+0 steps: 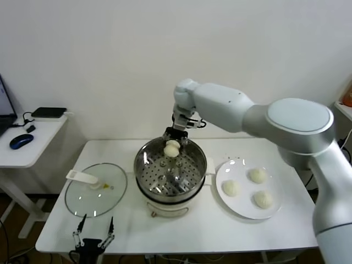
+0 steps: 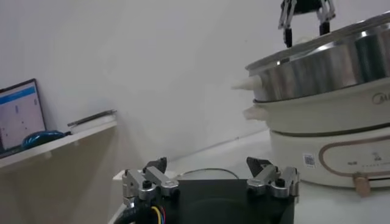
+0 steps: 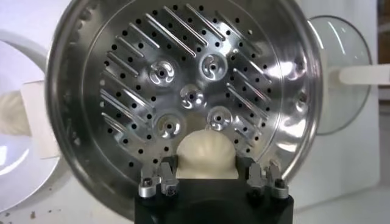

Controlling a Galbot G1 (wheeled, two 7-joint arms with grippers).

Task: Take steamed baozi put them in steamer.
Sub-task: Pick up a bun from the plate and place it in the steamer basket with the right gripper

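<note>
Right pincer, frame centre, grasps a creamy white dome-shaped baozi above the round shiny steel steamer; left pincer, lower left, hangs released near the bench edge

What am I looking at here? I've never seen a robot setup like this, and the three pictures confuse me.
It is a two-armed robot at a white table. The wide picture comes from a camera on its head; the other two come from cameras on its wrists. The right gripper reaches over the steamer, a shiny pot with a perforated tray, shut on one baozi, a white bun. Three more baozi wait on a white plate beside the steamer. A glass lid lies on the steamer's other side. The left gripper waits open at the table's near edge, holding nothing.
</note>
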